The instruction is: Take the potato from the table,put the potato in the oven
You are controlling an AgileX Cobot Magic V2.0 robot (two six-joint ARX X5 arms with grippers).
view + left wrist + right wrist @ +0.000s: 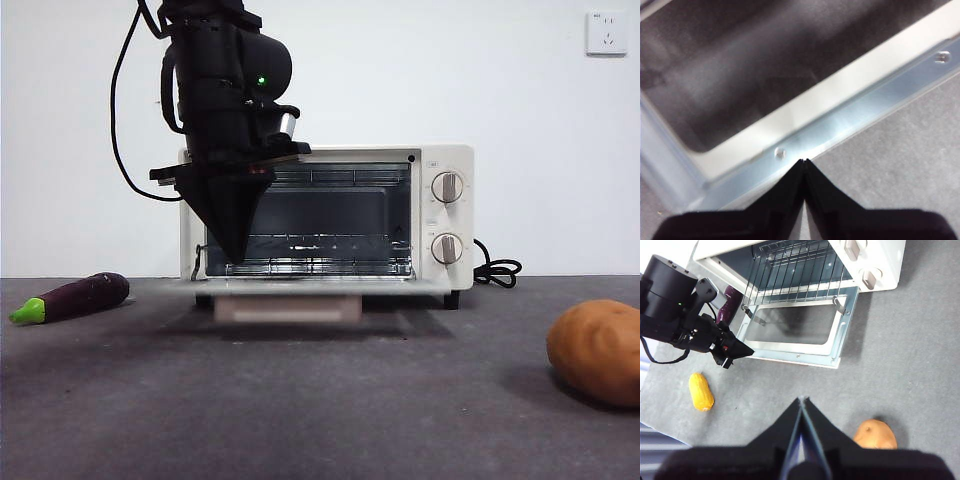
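The potato [598, 350] is lying on the table [300, 400], a rounded orange-brown lump with dull, faintly dimpled skin, well apart from the oven [440, 215] and off toward its knob side; nothing is touching it. In the front view its far edge is being cut off by the frame.

The oven is standing with its door [795, 342] dropped flat open in front of it, the wire rack [790, 265] showing inside and nothing resting on the rack or the door.

The left gripper [804, 161] is hanging just above the open door's metal frame, near the corner away from the knobs, its jaws pressed together on nothing. The right gripper [801, 400] is hovering over the table in front of the oven, near the potato, its jaws likewise closed and empty.

An eggplant [72, 297] is lying beside the oven on the side away from the knobs, partly hidden by the left arm in the right wrist view. A yellow oblong thing [701, 391] is lying in front of the oven on that same side; what it is is hard to make out.
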